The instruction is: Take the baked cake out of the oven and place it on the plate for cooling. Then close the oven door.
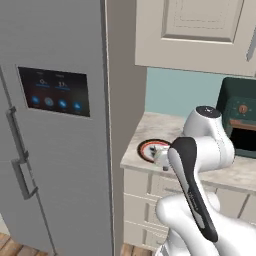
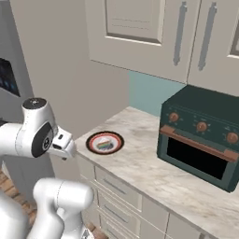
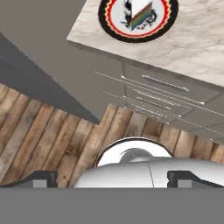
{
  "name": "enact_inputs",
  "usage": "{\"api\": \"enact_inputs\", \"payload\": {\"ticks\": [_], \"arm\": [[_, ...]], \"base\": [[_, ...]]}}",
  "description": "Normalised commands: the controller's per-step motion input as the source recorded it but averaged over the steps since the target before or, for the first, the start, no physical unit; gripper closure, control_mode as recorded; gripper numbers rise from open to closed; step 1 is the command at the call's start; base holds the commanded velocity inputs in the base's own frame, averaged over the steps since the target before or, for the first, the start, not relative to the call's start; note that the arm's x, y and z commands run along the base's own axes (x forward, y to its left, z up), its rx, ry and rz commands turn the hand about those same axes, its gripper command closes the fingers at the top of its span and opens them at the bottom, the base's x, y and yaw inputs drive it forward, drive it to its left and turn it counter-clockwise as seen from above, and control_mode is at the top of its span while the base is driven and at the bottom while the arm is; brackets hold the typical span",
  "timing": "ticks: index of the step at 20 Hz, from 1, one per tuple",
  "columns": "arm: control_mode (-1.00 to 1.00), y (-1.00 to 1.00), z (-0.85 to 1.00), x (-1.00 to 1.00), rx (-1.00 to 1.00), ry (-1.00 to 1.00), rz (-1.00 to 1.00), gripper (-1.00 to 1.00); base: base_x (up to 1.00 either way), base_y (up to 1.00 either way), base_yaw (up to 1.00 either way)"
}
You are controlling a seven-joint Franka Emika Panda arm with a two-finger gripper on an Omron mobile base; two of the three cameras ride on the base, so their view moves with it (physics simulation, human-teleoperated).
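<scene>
The oven is a dark teal countertop box with copper knobs at the right of the counter, also at the right edge as oven. Its oven door has a dark window and a copper bar handle, and looks shut. The plate, white with a red and black rim, lies near the counter's left end, also seen as plate and plate. A rainbow-striped wedge that looks like the cake lies on it. My gripper is open and holds nothing. It hangs in front of the counter edge, pointing down at the floor.
A tall grey fridge with a dark touch panel stands left of the counter. Wall cabinets hang above the marble counter. Drawer fronts sit under the counter, with a wooden floor below.
</scene>
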Motion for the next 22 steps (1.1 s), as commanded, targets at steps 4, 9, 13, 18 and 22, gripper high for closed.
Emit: {"api": "enact_inputs", "payload": {"ticks": [4, 9, 13, 18, 22], "arm": [[1.0, 0.0, 0.0, 0.0, 0.0, 0.0, 0.0, -1.0], [1.0, 0.0, 0.0, 0.0, 0.0, 0.0, 0.0, -1.0], [1.0, 0.0, 0.0, 0.0, 0.0, 0.0, 0.0, -1.0], [1.0, 0.0, 0.0, 0.0, 0.0, 0.0, 0.0, -1.0], [1.0, 0.0, 0.0, 0.0, 0.0, 0.0, 0.0, -1.0]], "base": [[-0.56, 1.0, 0.0], [-0.24, 1.0, 0.07], [0.13, 0.99, 0.41], [0.12, 1.0, 0.46], [0.38, 0.98, 0.45]]}}
